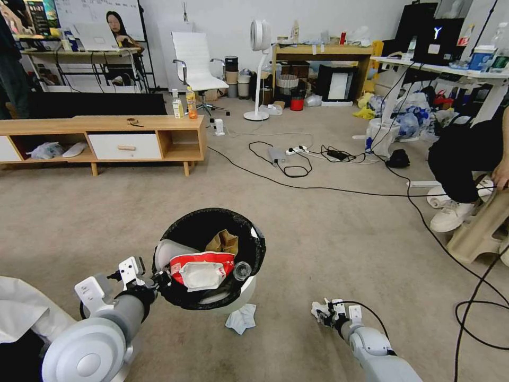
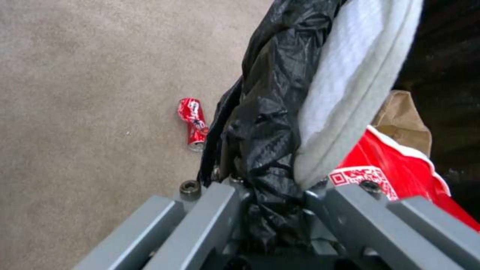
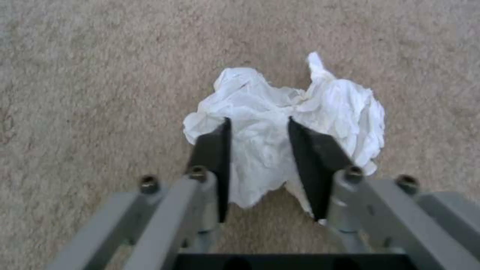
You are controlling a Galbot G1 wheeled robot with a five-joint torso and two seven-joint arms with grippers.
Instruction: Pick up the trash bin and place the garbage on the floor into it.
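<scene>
Bin [image 1: 241,292], clamped at its rim by left gripper [image 1: 159,277] above floor [image 1: 344,239], holds noodle cup [image 1: 201,268], brown paper [image 1: 224,241], small bottle [image 1: 242,270]. Right gripper [image 3: 257,150] closes on tissue [image 3: 330,108]. Crushed can [image 2: 193,123] lies flat on carpet beside bin.

tissue [image 1: 241,318] on floor [image 1: 328,233], beside bin [image 1: 241,296]

Trash bin [image 1: 241,297] hides tissue [image 1: 241,318] partly
</scene>
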